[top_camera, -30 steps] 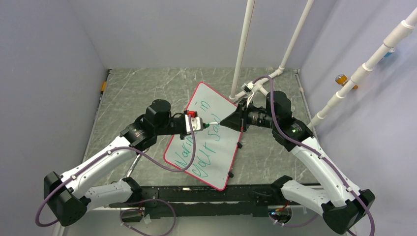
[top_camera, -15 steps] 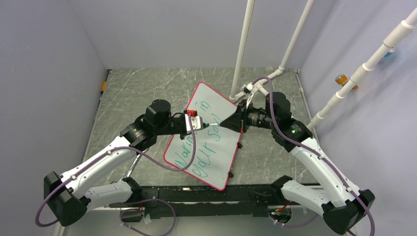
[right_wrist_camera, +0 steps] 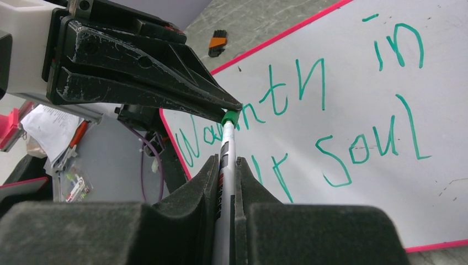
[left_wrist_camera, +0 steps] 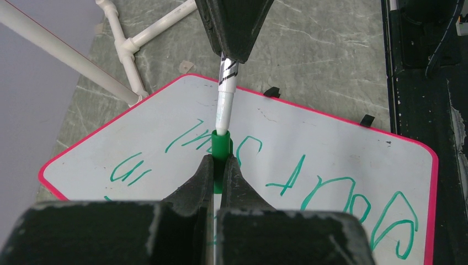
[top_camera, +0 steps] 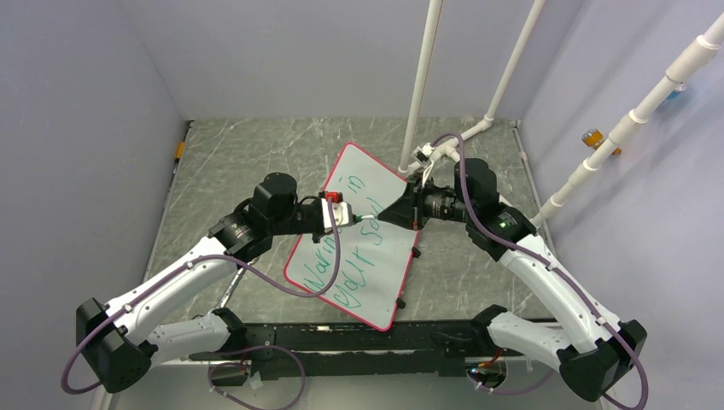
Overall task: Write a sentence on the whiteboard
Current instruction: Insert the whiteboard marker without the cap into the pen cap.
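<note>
The right gripper edges closer, clamping a slim white marker; the left gripper pinches its green cylindrical cap.

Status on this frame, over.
Left end effector shut on green cap, right end effector shut on marker. Sentence on whiteboard, two lines. Nothing else on it.

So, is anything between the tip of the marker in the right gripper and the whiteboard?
Yes. The green cap covers the tip of the marker, and the left gripper is shut on that cap. The right gripper grips the barrel. Both are held over the whiteboard; nothing else visible is in the way.
</note>
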Tool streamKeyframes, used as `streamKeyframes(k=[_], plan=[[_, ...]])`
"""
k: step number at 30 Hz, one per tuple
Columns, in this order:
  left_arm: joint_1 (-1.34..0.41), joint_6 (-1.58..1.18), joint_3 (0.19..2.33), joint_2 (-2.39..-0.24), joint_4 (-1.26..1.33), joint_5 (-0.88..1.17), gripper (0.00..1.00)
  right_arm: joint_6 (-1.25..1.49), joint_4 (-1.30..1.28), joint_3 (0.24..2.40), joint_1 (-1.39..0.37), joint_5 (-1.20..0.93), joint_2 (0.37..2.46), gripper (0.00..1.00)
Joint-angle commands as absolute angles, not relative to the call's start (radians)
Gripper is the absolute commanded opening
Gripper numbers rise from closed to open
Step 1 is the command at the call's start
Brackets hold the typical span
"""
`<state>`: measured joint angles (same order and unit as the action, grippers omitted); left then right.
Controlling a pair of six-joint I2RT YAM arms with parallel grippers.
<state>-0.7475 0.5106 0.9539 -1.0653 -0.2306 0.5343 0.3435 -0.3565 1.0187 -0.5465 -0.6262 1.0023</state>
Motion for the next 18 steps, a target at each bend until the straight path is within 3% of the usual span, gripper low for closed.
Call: streamKeyframes(k=[1,18], plan=[[-0.749,0.508,1.001,-1.066,-0.208,0.551,0.0,0.347,-0.337,1.042,-0.561,-0.605,1.013,0.0],[-0.752,0.521,1.003,-1.066,-0.224,0.543,0.0,0.201,-0.491,1.242,-0.728,-0.478,1.158,0.0]])
